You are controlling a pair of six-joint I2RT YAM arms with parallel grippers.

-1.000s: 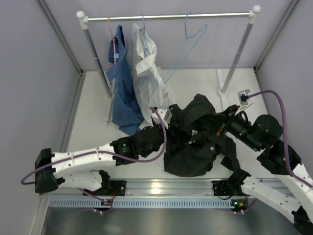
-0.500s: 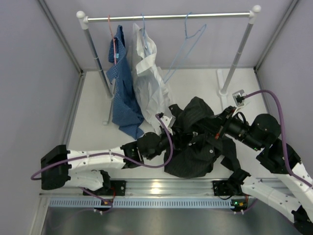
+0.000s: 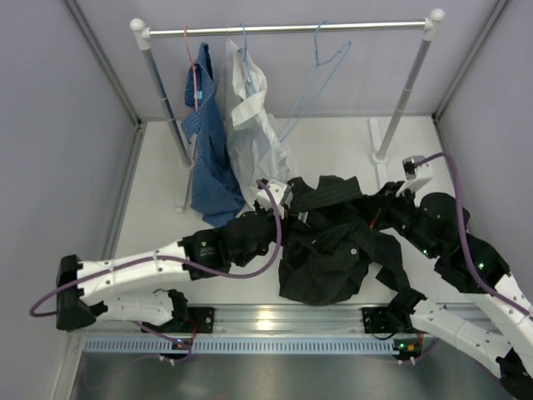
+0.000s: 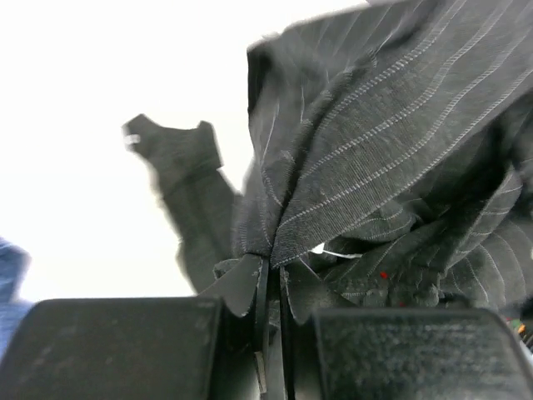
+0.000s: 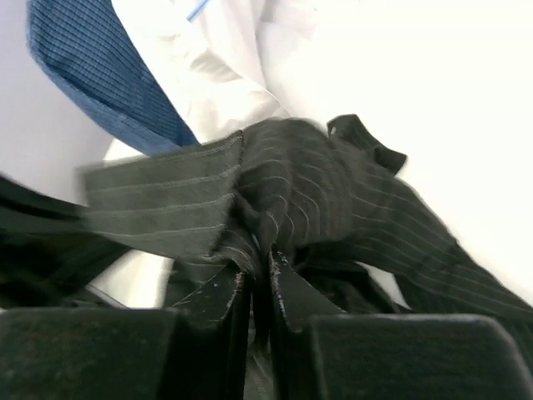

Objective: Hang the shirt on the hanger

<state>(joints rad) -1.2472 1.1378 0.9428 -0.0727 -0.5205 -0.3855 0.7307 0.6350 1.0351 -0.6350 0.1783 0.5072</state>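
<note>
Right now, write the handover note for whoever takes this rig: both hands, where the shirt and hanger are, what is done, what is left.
Left hand: shut, pinching a fold of the black shirt.
Right hand: shut on another fold of the shirt, from the opposite side.
Shirt: held up off the table, bunched between the two grippers, not spread out.
Hanger: light-blue wire, bare, hooked on the rail at the back, well clear of the shirt.
Done: both hands have a grip on the fabric.
Left: open the shirt, bring shirt and hanger together, seat the shoulders on the hanger.
</note>
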